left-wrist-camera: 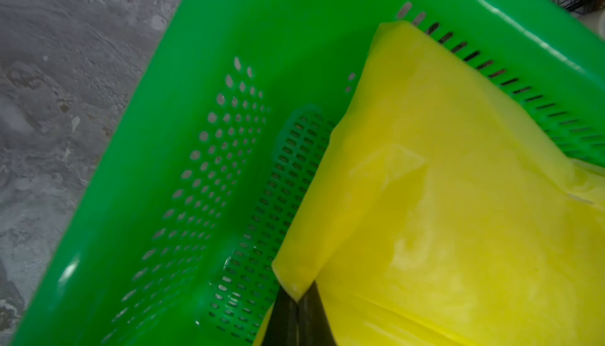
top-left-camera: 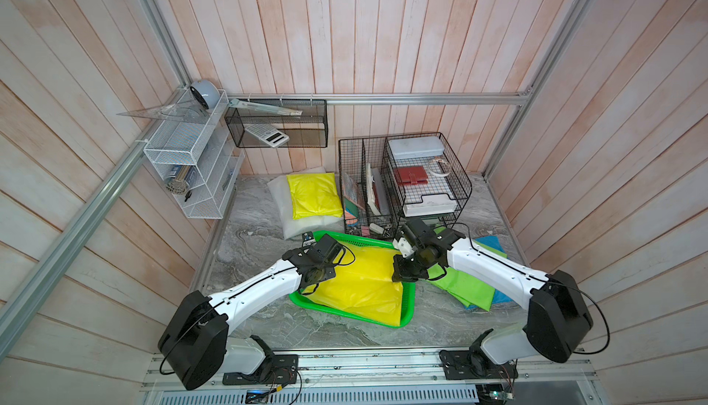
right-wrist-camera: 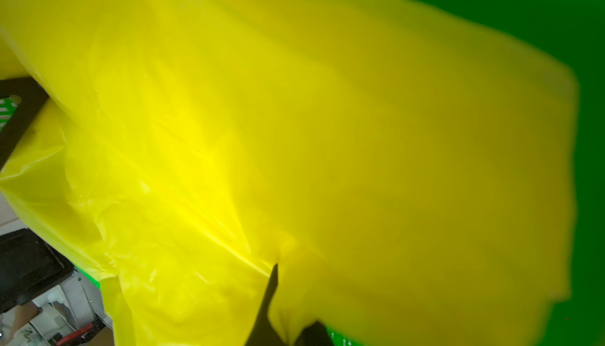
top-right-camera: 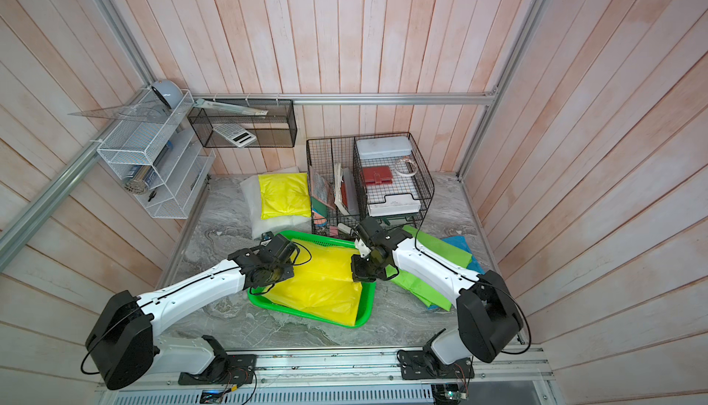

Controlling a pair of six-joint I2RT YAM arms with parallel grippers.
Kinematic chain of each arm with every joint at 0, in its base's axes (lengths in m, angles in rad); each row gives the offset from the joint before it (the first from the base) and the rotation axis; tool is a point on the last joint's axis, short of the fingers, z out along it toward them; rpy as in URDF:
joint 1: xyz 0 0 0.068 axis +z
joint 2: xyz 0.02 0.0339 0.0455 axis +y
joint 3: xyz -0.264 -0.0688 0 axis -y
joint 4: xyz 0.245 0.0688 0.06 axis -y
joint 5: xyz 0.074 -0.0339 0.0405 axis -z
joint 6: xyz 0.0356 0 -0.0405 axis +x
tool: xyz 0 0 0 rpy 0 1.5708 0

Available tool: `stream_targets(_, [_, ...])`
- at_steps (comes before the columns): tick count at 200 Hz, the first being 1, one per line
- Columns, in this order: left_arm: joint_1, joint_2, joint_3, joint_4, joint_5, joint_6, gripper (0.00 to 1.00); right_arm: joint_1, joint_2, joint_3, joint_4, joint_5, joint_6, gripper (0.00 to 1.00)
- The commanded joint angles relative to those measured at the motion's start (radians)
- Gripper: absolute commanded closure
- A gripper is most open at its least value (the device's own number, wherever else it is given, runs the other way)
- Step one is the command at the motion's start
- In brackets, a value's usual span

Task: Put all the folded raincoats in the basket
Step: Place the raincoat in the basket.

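left wrist view: the left hand point(left-wrist-camera: 297, 297) is pinched tight on a corner of the yellow raincoat point(left-wrist-camera: 458, 197), with the plastic poking out between its black fingers.
raincoat there: inside the green basket point(left-wrist-camera: 137, 223). The pinched corner is held a bit off the holey bottom, and the far edge lies against the slotted side wall.
past the rim: just the grey marble table point(left-wrist-camera: 49, 98).
right wrist view: pretty blurry tbh, yellow fills nearly everything. The right hand point(right-wrist-camera: 293, 298) is clamped on a fold of the raincoat, a dark finger on either side of it.
basket there: a strip of green wall point(right-wrist-camera: 586, 33) shows beyond the raincoat's edge.
top views: in both, the left arm point(top-left-camera: 260, 288) and right arm point(top-left-camera: 490, 265) reach over the basket point(top-left-camera: 298, 299) point(top-right-camera: 257, 301) from its left and right sides.
raincoat from above: spread across most of the basket point(top-left-camera: 364, 284) point(top-right-camera: 322, 288), a bit rumpled, with one corner reaching the rim nearest the robot.
left hand from above: tucked under its own wrist, so I can't see the fingers here.
right hand from above: black fingers down on the raincoat's right edge point(top-left-camera: 401, 273).
behind the basket: a black wire organiser point(top-left-camera: 360, 177) full of books and boxes. Beside it is a folded yellow pack point(top-left-camera: 314, 194) sitting on white packs point(top-left-camera: 299, 226).
right of the basket: green sheets point(top-left-camera: 463, 288) and a blue sheet point(top-left-camera: 492, 246) flat on the table, partly under the right arm.
back-left of the basket: a white wire rack point(top-left-camera: 199, 177) up on the wall.
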Motion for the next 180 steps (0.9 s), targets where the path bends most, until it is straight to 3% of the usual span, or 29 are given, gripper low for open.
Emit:
stream_targets(1, [0.009,0.034,0.005,-0.005,-0.124,0.082,1.0,0.042,-0.009,-0.033,0.042,0.054,0.098,1.0])
stream_targets(14, [0.012,0.067,0.007,-0.01,-0.128,0.093,1.0,0.061,0.014,-0.04,0.055,0.061,0.109,1.0])
stream_targets(33, [0.013,0.102,0.003,-0.015,-0.139,0.088,1.0,0.078,0.061,-0.037,0.053,0.071,0.104,0.89])
stream_targets(64, [0.013,0.092,0.0,-0.005,-0.139,0.078,1.0,0.076,0.08,-0.014,0.043,0.132,0.064,0.92])
stream_targets(108, [0.012,-0.035,-0.035,0.036,-0.147,0.059,1.0,0.06,0.064,0.05,-0.009,0.224,-0.01,0.94])
stream_targets(148, [0.02,-0.006,-0.081,0.108,-0.091,0.075,0.92,0.03,0.096,0.008,0.022,0.197,-0.024,0.92])
stream_targets(180, [0.017,0.037,-0.074,0.099,-0.07,0.068,0.87,0.028,0.113,0.006,0.024,0.198,-0.028,0.77])
